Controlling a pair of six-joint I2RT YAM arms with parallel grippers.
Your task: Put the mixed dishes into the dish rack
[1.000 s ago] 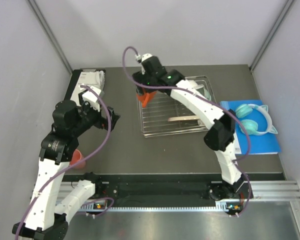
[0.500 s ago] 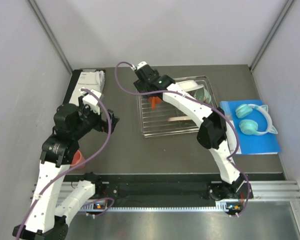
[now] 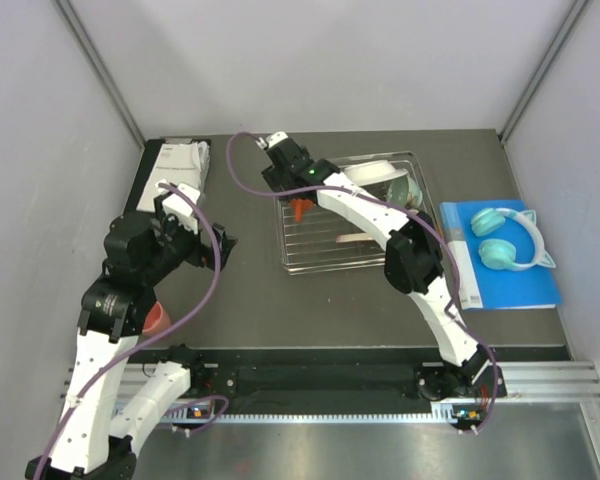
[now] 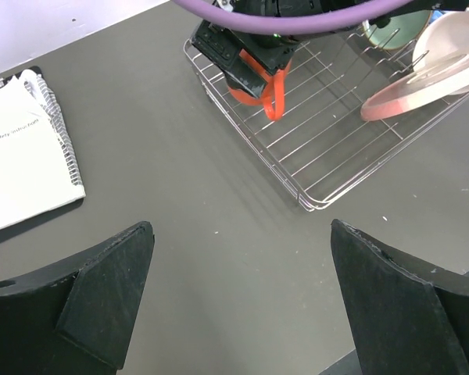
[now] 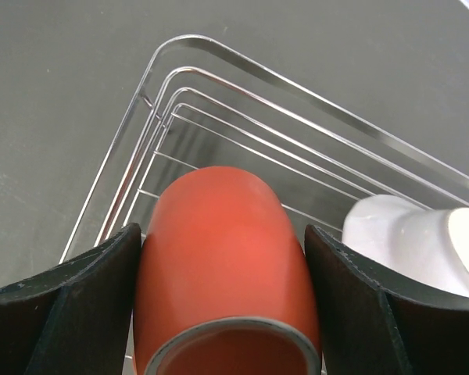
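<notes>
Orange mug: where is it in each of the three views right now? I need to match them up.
Top external: orange mug under the right gripper, at the dish rack's far-left corner.
Left wrist: mug top centre, handle hanging over the rack.
Right wrist: mug bottom centre, between the gripper's fingers.
Shared landmark: the rack's curved wire corner beside the mug.

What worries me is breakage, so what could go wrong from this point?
1. The right gripper holds the orange mug over a corner of the dish rack; released here, it might catch the rim wire and tip onto the table.
2. The white dish sits close beside the mug, so a sideways move could knock it.
3. The salmon cup stands right by the left arm, which might bump it when it moves.
</notes>
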